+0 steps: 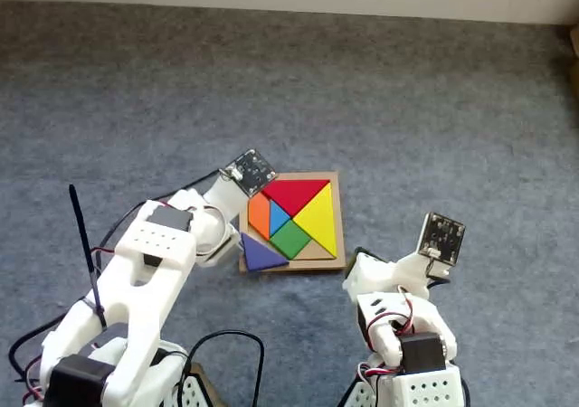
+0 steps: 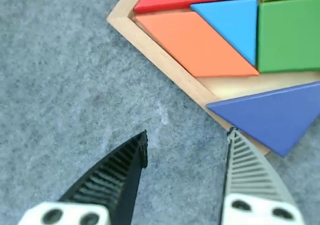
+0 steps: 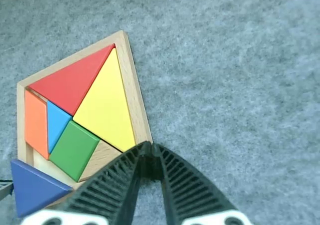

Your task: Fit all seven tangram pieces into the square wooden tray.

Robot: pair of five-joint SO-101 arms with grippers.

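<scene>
A square wooden tray (image 2: 150, 44) is seen lying on the grey-covered counter (image 1: 407, 99) between the two arms. Six pieces are seated flat inside it: a red triangle (image 1: 294, 194), a yellow triangle (image 1: 319, 222), an orange parallelogram (image 1: 259, 215), a small light-blue triangle (image 1: 278, 215), a green square (image 1: 289, 238) and a small plain-wood triangle. The plain-wood (image 3: 102, 156) triangle is shown beside the green square. A dark blue triangle (image 2: 270, 117) is laid across the tray's rim at one corner, partly on the counter. The left end effector (image 2: 187, 141) is held spread over the counter just beside that corner, and its pale finger (image 2: 247, 175) is placed against the dark blue triangle's edge. The right end effector (image 3: 148, 152) is pressed together, empty, above the tray's opposite side.
</scene>
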